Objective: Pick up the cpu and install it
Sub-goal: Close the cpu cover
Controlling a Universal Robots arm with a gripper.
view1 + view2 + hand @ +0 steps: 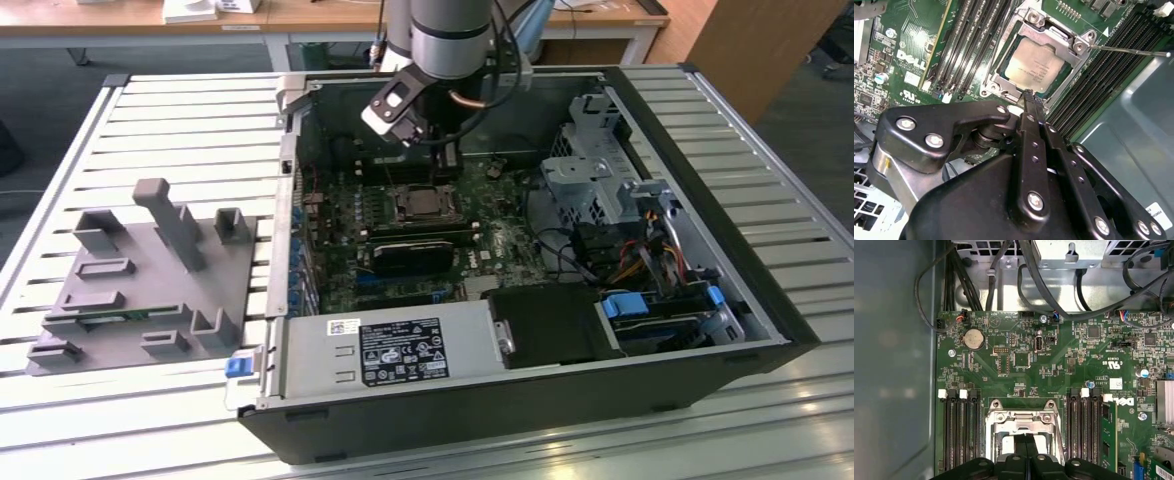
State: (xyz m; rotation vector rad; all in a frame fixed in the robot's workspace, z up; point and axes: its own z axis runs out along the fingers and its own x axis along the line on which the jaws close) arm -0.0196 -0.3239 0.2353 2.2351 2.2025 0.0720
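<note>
The cpu [1033,66] sits seated in the motherboard socket [424,205], at the centre of the exterior view, inside the open computer case [561,400]. The gripper [1028,95] is clenched on nothing, its tip close by the socket's frame.

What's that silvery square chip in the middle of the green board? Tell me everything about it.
The cpu is a flat square chip with a silver metal top bearing faint print. It lies flat inside the metal-framed socket on the green motherboard, the frame around its edges. The gripper, fingers shut, points at the socket's edge; whether it touches the chip cannot be told.
</note>
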